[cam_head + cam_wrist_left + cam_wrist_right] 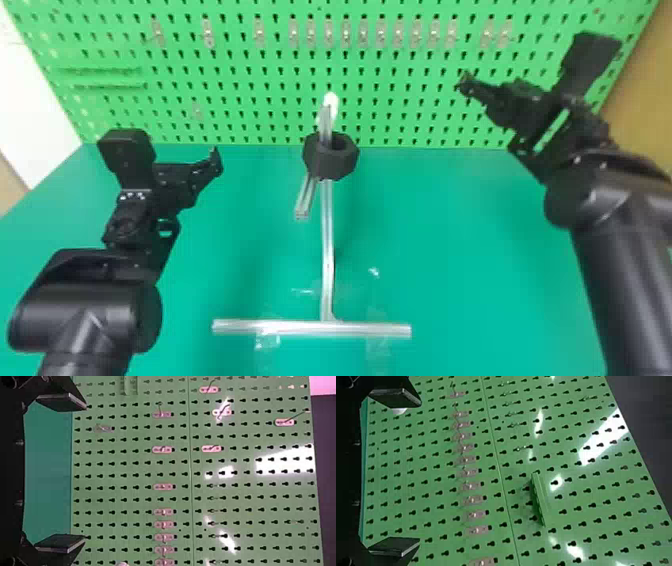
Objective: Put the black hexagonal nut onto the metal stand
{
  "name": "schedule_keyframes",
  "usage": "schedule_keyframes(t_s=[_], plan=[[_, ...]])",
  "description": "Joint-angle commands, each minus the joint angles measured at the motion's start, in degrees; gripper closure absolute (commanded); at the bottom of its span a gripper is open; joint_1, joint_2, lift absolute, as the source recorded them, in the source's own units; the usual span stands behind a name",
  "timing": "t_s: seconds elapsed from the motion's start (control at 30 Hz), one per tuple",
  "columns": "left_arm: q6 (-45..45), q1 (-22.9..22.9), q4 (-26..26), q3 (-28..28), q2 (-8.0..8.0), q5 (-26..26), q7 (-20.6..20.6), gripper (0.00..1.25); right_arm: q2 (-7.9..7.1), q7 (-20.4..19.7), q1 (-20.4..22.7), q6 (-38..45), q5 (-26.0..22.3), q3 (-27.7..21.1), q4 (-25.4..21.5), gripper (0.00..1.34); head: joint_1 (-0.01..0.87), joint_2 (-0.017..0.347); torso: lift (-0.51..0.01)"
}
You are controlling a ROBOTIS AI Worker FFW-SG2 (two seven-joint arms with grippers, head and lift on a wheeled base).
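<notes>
Green pegboard observed upright behind a teal tabletop. Small fittings are mounted in a row across the pegboard; clear tape adheres to the tabletop.

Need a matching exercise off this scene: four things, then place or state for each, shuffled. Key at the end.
1. black hexagonal nut
2. left gripper
3. right gripper
4. pegboard

A. left of the metal stand, jaws apart
B. green, behind the table
C. on the metal stand
D. right of the metal stand, jaws apart

Pairs: 1-C, 2-A, 3-D, 4-B
</notes>
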Motion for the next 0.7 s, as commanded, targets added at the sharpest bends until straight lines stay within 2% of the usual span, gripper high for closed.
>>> schedule_keyframes(t_s=[0.0,0.1,0.37,0.67], plan=[[0.00,-0.50,0.43,-0.41,-0.09,-0.12,-0.01,0.12,0.61,-1.30,3.52,-3.80,0.52,0.63,-0.30,0.08,0.693,0.081,-0.001],[-0.35,-0.58,0.61,-0.50,-0.17,-0.12,-0.01,0.12,1.14,-2.35,5.46,-7.23,1.40,0.63,-0.30,0.09,0.693,0.081,-0.001],[-1.84,-0.41,2.28,-0.15,-0.96,1.02,-0.01,0.11,1.23,-5.52,10.03,-14.35,2.37,1.15,-0.12,0.09,0.693,0.081,-0.001],[-2.99,-0.06,3.07,-0.94,-1.05,1.46,-0.01,0.11,1.23,-5.78,13.45,-17.78,1.22,1.77,1.46,0.09,0.693,0.081,-0.001]])
